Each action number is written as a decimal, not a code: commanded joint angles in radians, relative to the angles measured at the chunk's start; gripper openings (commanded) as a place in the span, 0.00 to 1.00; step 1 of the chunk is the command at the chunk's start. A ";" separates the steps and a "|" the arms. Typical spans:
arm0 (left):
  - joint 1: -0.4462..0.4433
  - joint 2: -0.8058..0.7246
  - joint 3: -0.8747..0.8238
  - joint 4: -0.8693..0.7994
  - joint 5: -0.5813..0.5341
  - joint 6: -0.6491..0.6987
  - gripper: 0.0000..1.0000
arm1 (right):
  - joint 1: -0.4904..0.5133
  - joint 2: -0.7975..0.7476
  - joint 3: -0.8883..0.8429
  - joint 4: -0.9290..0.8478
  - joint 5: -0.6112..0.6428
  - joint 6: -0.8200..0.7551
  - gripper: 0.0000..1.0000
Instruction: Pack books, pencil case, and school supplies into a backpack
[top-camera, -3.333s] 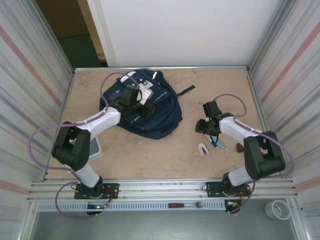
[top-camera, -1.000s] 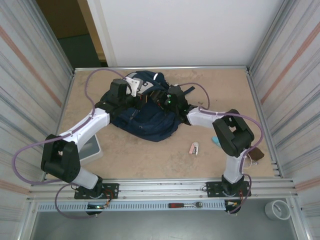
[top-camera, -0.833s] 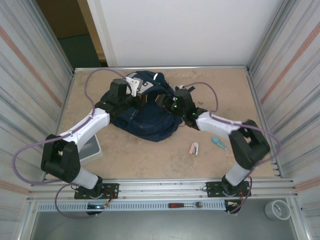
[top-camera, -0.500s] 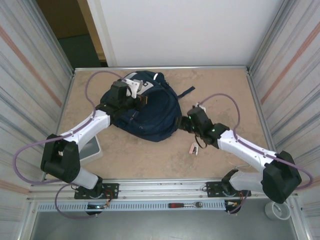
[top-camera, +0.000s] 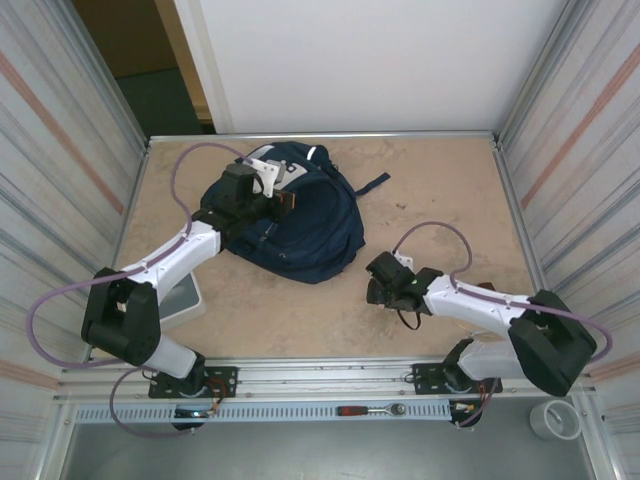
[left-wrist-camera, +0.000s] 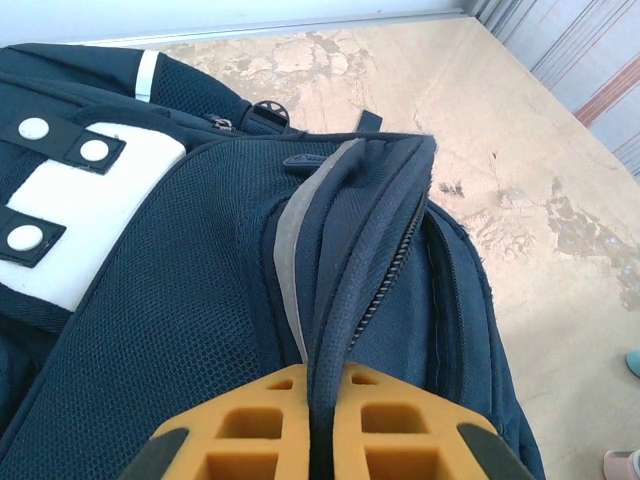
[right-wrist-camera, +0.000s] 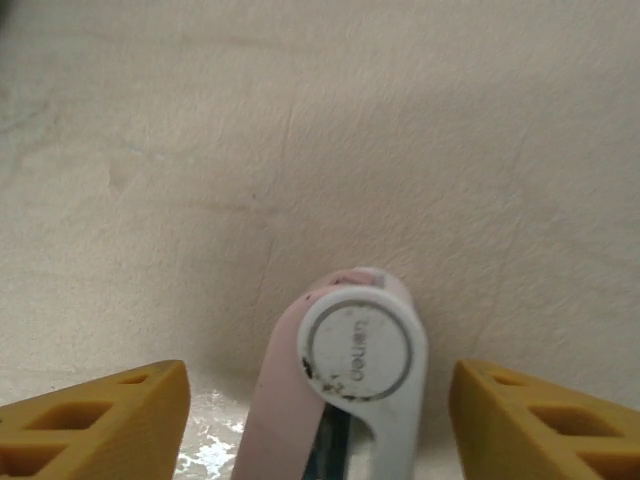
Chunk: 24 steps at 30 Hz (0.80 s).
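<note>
Navy-blue fabric backpack (top-camera: 300, 235) with white patches lay toward the far left of the beige tabletop (top-camera: 300, 320), as we saw from above. Our left gripper (top-camera: 283, 203) rested on its upper part. In the left wrist view, its orange fingers (left-wrist-camera: 250, 440) were pressed together on a raised fold of the bag's fabric beside a zipper. Our right gripper (top-camera: 385, 290) sat low over the table, near the backpack's near-right edge but apart from it. In the right wrist view its jaws stood spread, one on each side of a small pink-and-white stick with a round white disc (right-wrist-camera: 355, 350), and neither jaw touched it.
</note>
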<state>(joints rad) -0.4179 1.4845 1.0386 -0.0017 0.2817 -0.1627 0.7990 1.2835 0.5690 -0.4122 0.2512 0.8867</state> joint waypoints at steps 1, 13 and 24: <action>0.009 -0.037 -0.005 0.063 0.014 0.002 0.00 | 0.028 0.036 0.001 0.018 0.057 0.035 0.56; 0.009 -0.061 -0.027 0.078 0.031 0.002 0.00 | 0.029 -0.031 0.131 0.246 -0.100 -0.071 0.33; 0.010 -0.037 0.026 0.046 0.092 -0.025 0.00 | -0.051 0.345 0.520 0.585 -0.356 0.031 0.32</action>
<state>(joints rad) -0.4175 1.4803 1.0187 0.0048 0.3225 -0.1635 0.7815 1.5433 1.0283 0.0368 -0.0132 0.8532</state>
